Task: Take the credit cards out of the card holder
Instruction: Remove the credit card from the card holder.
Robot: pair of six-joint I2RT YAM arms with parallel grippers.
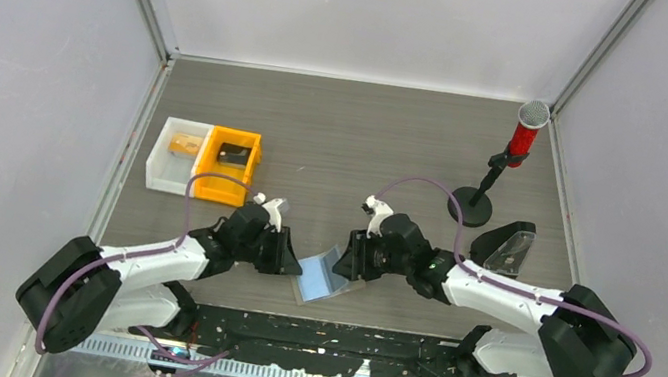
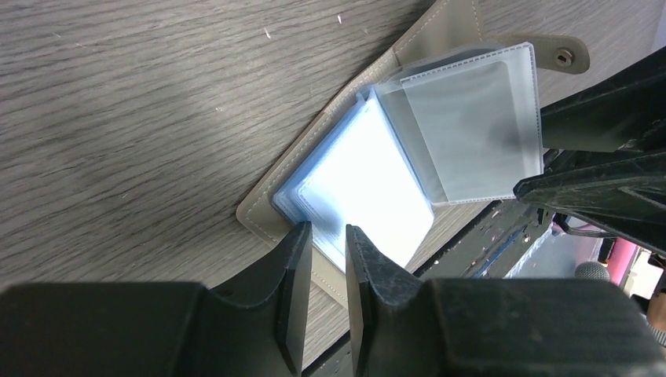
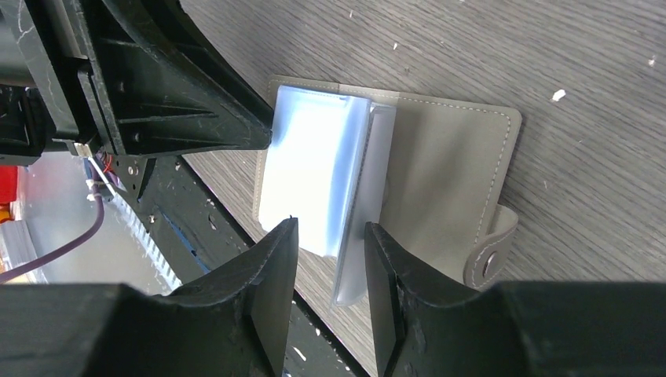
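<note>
Two claws flank the open card holder. The left claw, fingers narrowly apart, sits at the edge of the stacked sleeves. The right claw, also apart, straddles a clear sleeve.

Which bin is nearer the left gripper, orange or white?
The orange bin: it adjoins the white bin on its right, the side toward the left gripper.

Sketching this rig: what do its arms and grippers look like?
Left arm and right arm: white links, bulky black joints, a looping purple cable on each. Left gripper and right gripper: black, with scuffed, tapering fingers.
</note>
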